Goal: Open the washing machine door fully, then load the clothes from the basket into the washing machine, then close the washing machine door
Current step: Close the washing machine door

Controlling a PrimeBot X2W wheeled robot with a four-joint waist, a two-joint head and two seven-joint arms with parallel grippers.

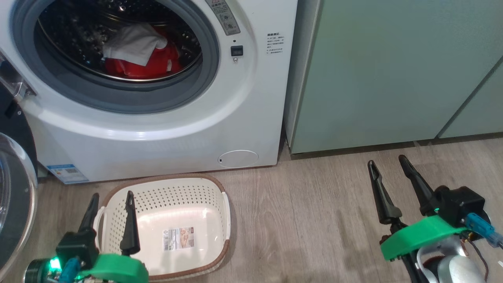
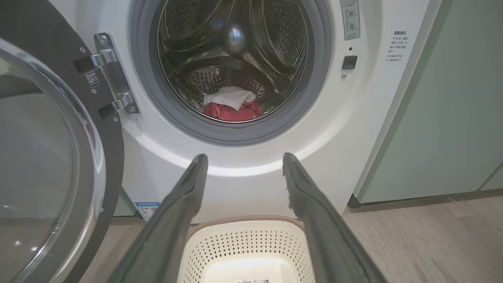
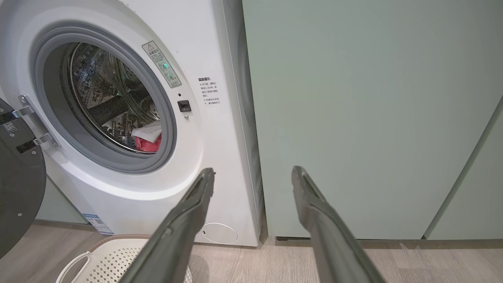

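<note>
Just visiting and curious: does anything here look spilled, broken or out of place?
Nothing stands out. The clothes lie inside the washing machine, the basket sits upright and empty on the floor, and the washing machine door hangs open.

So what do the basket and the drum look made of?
The basket: likely moulded plastic, cream and glossy, with punched holes and glare on its base. The drum: seemingly polished steel, perforated and mirror-bright.
</note>
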